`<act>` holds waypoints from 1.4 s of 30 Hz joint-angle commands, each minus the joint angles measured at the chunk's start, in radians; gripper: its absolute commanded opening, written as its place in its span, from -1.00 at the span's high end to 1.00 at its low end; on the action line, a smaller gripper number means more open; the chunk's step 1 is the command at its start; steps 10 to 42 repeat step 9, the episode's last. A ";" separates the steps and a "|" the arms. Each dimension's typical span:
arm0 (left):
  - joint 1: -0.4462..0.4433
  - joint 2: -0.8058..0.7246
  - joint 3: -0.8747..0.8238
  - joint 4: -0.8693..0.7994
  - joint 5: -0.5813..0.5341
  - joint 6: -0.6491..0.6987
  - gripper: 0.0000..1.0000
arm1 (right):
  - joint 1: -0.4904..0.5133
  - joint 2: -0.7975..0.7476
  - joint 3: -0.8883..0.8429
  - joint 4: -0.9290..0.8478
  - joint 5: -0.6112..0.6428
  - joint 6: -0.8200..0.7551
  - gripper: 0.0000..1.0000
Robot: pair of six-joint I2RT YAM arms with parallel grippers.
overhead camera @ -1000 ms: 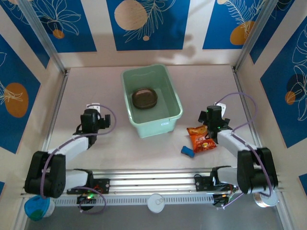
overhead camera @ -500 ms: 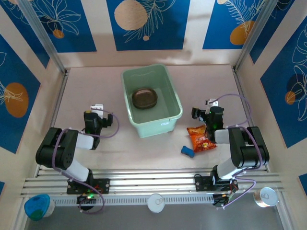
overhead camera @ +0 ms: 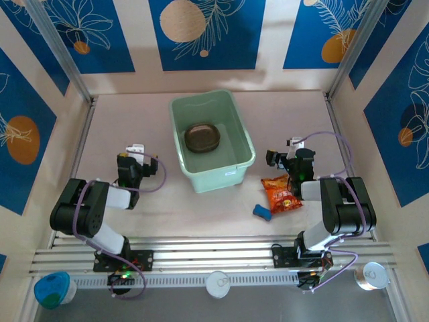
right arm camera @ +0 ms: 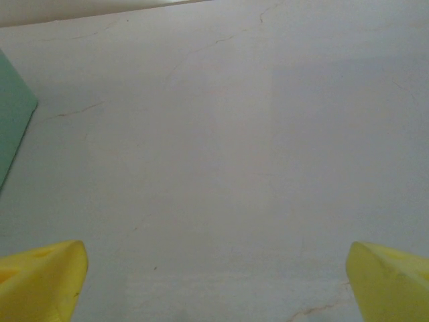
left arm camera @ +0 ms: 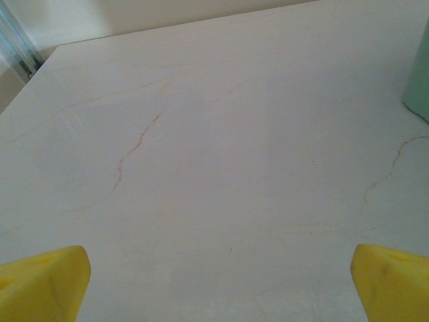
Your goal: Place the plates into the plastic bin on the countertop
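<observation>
Top view first: the plates (overhead camera: 202,136) sit as one dark brownish stack on the floor of the plastic bin (overhead camera: 236,174), a bit toward its far-left side. I can't count them from up here. I see no plate loose on the countertop (overhead camera: 174,208), so my read is the job is basically done. The bin's long axis runs away from the arm bases, slightly skewed. It sits between the two arms. The left gripper (overhead camera: 135,155) is off to the bin's left, apart from its wall. The right gripper (overhead camera: 281,155) is off to its right and looks a touch nearer, close to the near-right corner. An orange-red snack packet (overhead camera: 281,194) and a small blue object (overhead camera: 262,212) lie just on the near side of the right gripper. Neither is part of the task.

Left wrist view: both yellow fingertips (left arm camera: 43,282) are way out at the bottom corners, so the jaws are spread wide with bare countertop between them and nothing held. A sliver of the mint bin wall pokes in at the right edge, so the bin is ahead and to the right.

Right wrist view: same deal, with the fingertips (right arm camera: 40,278) far apart and nothing in between. The bin's green edge is at the left, so any reach to the plates from here means swinging left and going over the rim.
</observation>
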 commanded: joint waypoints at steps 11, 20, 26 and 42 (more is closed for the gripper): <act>0.014 0.004 0.011 0.047 0.018 0.004 -0.99 | -0.015 -0.003 0.022 0.019 -0.094 -0.035 -0.98; 0.014 0.004 0.011 0.047 0.018 0.004 -0.99 | -0.015 -0.003 0.022 0.019 -0.094 -0.035 -0.98; 0.014 0.004 0.011 0.047 0.018 0.004 -0.99 | -0.015 -0.003 0.022 0.019 -0.094 -0.035 -0.98; 0.014 0.004 0.011 0.047 0.018 0.004 -0.99 | -0.015 -0.003 0.022 0.019 -0.094 -0.035 -0.98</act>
